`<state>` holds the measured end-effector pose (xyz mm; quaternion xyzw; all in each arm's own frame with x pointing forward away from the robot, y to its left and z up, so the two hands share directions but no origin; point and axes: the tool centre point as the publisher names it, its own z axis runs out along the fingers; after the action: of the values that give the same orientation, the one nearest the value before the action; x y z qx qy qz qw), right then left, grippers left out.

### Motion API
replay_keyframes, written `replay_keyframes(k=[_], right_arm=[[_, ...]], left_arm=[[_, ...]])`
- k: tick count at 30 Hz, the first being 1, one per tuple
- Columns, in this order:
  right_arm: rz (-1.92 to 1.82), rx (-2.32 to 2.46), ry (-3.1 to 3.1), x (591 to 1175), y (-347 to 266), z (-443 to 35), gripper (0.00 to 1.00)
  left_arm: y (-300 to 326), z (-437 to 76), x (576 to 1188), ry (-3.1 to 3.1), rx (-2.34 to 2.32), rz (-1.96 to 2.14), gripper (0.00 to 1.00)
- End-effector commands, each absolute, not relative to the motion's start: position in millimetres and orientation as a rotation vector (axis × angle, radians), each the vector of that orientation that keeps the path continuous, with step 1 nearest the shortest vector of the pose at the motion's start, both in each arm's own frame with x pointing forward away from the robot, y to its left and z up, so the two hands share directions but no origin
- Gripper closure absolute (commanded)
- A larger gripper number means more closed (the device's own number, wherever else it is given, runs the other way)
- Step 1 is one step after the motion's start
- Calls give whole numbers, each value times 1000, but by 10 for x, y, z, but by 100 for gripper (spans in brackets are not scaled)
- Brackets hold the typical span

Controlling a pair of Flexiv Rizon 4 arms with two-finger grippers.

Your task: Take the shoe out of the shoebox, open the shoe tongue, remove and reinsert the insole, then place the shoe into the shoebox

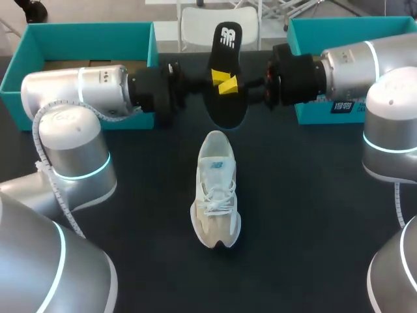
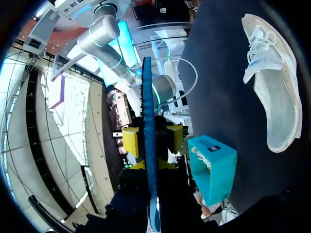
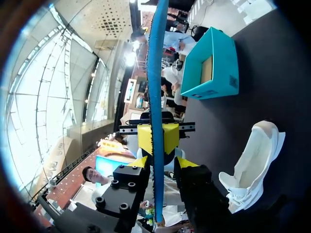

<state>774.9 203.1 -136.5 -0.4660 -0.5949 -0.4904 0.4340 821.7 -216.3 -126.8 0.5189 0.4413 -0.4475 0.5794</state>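
A black insole (image 1: 225, 72) with a white logo hangs in the air above the table's middle, seen edge-on as a blue strip (image 2: 148, 97) (image 3: 156, 73) in both wrist views. My left gripper (image 1: 217, 83) (image 2: 149, 165) is shut on its edge from the left. My right gripper (image 1: 233, 85) (image 3: 163, 162) faces it from the right; its yellow fingers (image 2: 174, 140) stand on either side of the insole with a small gap showing. The white shoe (image 1: 216, 189) (image 2: 274, 92) (image 3: 252, 160) lies on the dark table below them, heel towards the arms.
A teal shoebox (image 1: 85, 27) (image 3: 209, 68) stands at the back left behind my left arm. A second teal box (image 1: 339, 26) (image 2: 214, 167) stands at the back right behind my right arm. A white chair stands past the far edge.
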Motion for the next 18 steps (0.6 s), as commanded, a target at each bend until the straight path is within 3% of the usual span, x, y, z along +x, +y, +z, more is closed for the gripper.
replay_keyframes(k=[1,2,8,9,10,18], right_arm=[[-1211,-1159,-1483,7779,2057,-1386,87],[-1209,-1159,-1482,7778,2056,-1390,100],[-1203,-1154,-1488,7771,2064,-1391,100],[-1204,-1154,-1489,7771,2064,-1390,100],[-1206,-1153,-1491,7771,2062,-1389,100],[-1323,-1110,-1518,7816,1984,-1425,100]], left_arm=[[-2166,-1274,8186,1032,1205,-1040,100],[-2165,-1273,8186,1032,1206,-1038,100],[-2141,-1269,8177,1062,1201,-1039,100],[-2138,-1268,8172,1081,1200,-1063,69],[-2126,-1258,8177,1080,1186,-1076,0],[-1740,-1251,8146,1415,1074,-1207,0]])
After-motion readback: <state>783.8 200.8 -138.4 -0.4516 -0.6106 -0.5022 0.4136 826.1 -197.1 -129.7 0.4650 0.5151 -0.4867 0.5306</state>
